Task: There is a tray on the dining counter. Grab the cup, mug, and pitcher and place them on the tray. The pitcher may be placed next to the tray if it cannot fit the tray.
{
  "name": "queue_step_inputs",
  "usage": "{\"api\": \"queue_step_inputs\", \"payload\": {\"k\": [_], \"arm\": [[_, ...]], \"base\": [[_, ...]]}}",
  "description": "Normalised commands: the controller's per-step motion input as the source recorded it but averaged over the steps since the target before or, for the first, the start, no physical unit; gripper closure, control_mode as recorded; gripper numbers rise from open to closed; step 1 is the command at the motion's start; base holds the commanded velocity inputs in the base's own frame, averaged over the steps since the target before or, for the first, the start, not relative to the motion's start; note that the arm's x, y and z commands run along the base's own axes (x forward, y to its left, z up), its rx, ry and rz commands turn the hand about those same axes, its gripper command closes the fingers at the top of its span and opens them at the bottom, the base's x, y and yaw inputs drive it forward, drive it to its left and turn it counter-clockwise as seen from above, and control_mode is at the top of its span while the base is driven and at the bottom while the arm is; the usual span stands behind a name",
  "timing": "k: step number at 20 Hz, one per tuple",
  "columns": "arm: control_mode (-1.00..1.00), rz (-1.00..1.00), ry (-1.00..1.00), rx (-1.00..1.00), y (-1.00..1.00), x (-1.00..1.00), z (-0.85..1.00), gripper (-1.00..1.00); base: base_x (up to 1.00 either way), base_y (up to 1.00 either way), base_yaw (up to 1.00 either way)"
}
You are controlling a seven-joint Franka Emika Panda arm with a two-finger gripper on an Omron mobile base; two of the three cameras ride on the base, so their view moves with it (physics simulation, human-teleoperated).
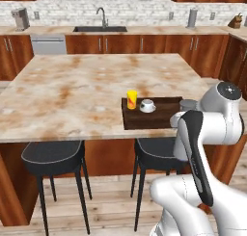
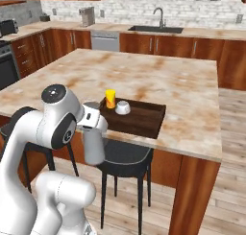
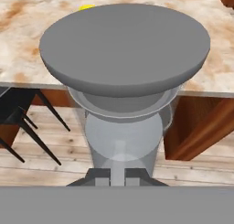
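My gripper is shut on the tall grey pitcher, whose wide round end looms close in the hand view. In the right base view the pitcher hangs from the gripper off the near edge of the dining counter, left of the tray. The dark brown tray lies near that front edge. On its left part stand the yellow cup and the white mug, side by side. From the right they show again: tray, cup, mug.
Two black stools stand under the counter's near edge, one off to the side of the pitcher. A sink with faucet and brown cabinets line the far wall. The tray's right half is bare.
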Motion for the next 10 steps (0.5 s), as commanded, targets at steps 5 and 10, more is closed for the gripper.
{"api": "queue_step_inputs", "payload": {"k": [5, 10], "arm": [[1.00, 0.00, 0.00, 0.00, 0.00, 0.00, 0.00, 1.00], [1.00, 0.00, 0.00, 0.00, 0.00, 0.00, 0.00, 1.00]], "base": [[0.48, -0.02, -0.08], [0.18, 0.00, -0.03]]}}
